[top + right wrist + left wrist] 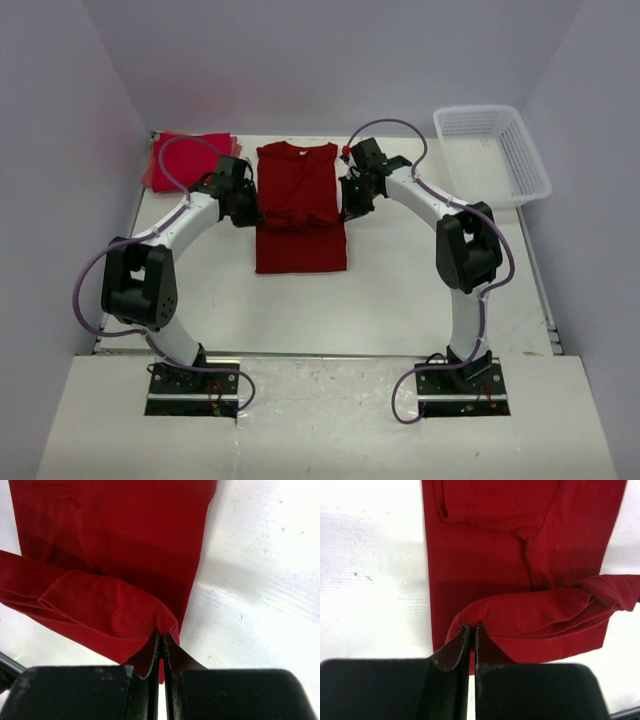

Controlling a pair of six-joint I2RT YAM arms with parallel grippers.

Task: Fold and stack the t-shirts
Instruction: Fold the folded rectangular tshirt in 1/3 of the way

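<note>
Shirt (300, 190) cloth is caught in both claws. The left claw (472, 630) is pressed together on a doubled fold at the shirt's left edge, and the right claw (161, 636) pinches the matching fold at its right edge. A raised band of cloth runs across between them, about halfway down the shirt. The cloth is dark crimson and looks soft, light and limp, judging by how the band sags and wrinkles. It should not slide much in the grip, but it will likely droop and crease wherever it is unsupported, so holding the two side edges with the span taut seems the sound way to carry a fold over. Outward from the claws, each wrist turns in toward the shirt, forearms slanting in and elbows bowed wide of it. The shirt lies on the table (420, 300), collar at the far end. A brighter red pile (185, 165) sits beyond its left shoulder, and a basket (478, 110) stands well off to its right.
</note>
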